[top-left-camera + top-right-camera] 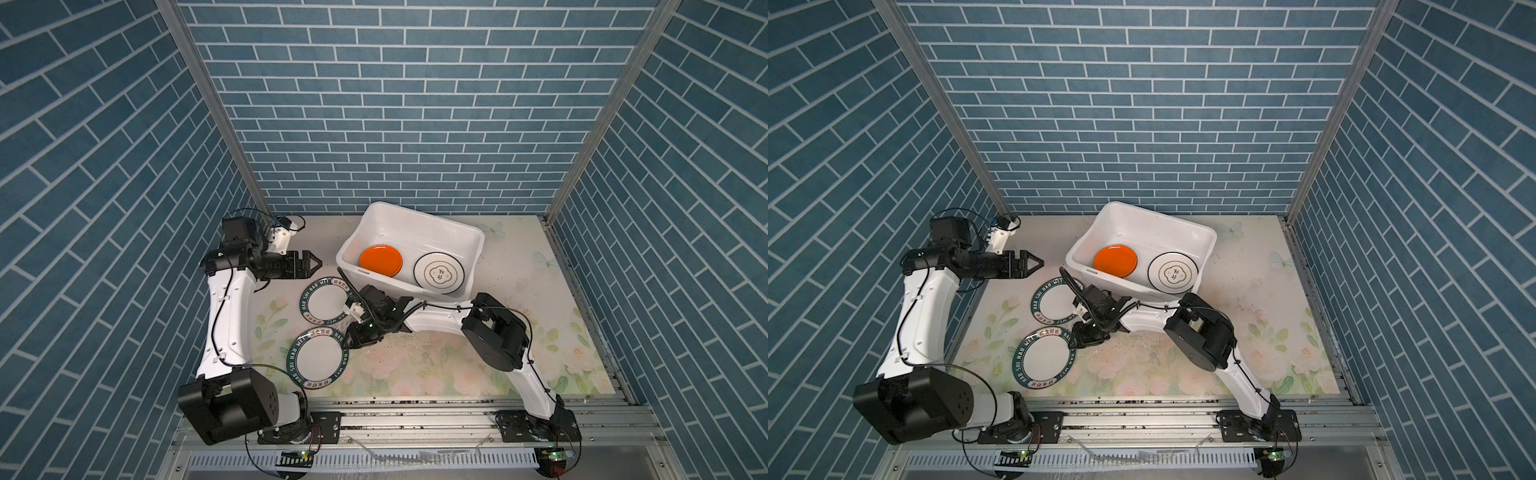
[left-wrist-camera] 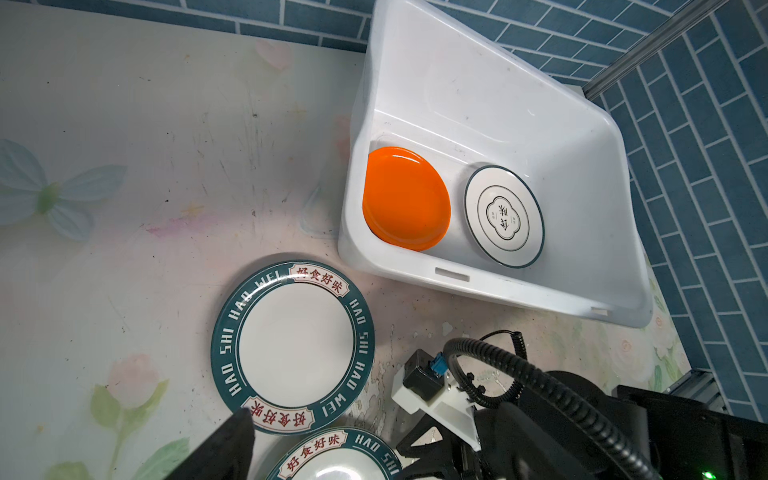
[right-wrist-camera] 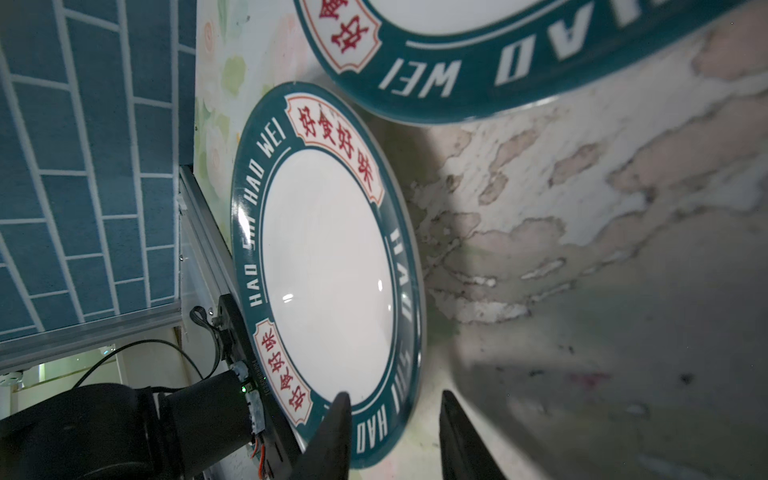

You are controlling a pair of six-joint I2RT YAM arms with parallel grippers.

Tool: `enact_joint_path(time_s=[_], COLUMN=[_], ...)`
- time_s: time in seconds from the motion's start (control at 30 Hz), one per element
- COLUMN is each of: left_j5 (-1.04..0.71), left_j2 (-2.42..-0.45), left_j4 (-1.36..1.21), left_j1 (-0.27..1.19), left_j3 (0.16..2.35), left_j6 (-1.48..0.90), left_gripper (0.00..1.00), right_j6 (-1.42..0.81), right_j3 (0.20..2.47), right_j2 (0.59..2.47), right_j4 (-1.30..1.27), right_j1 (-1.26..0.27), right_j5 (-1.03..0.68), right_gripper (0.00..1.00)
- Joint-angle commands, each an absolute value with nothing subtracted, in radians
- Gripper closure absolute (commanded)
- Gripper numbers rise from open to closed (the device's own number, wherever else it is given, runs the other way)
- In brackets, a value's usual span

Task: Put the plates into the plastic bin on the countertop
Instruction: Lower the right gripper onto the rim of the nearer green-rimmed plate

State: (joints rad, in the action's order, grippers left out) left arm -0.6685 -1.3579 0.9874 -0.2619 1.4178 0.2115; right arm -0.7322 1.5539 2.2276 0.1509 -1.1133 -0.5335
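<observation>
Pointing left, your right gripper straddles the right rim of the near plate, jaws part-open, not yet clamped; the left gripper hangs open, farther off.

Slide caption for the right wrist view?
Right arm's open jaws straddle the rim of one green-rimmed plate on the countertop; its twin lies alongside.

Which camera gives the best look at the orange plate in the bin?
The left wrist view: the orange plate looks large and sharp inside the plastic bin. Both top views show it small. The right wrist view misses it.
</observation>
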Motion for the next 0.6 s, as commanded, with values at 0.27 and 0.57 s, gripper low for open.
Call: enact_joint_path(time_s=[0.27, 0.57], left_j5=[-0.701, -0.706], left_j2=[-1.343, -1.328], left_j4=[0.968, 0.976], left_j1=[-0.268, -0.269], left_j3=[1.395, 1.395], left_j6=[0.196, 0.202], left_gripper=[0.08, 0.08], right_j6=[-0.748, -0.75], right_j3=[1.598, 1.638], right_j2=[2.287, 2.323], right_j4=[0.144, 0.167], right_j1=[-1.104, -1.103], right_j5=[-0.531, -0.552], right_gripper=[0.67, 0.73])
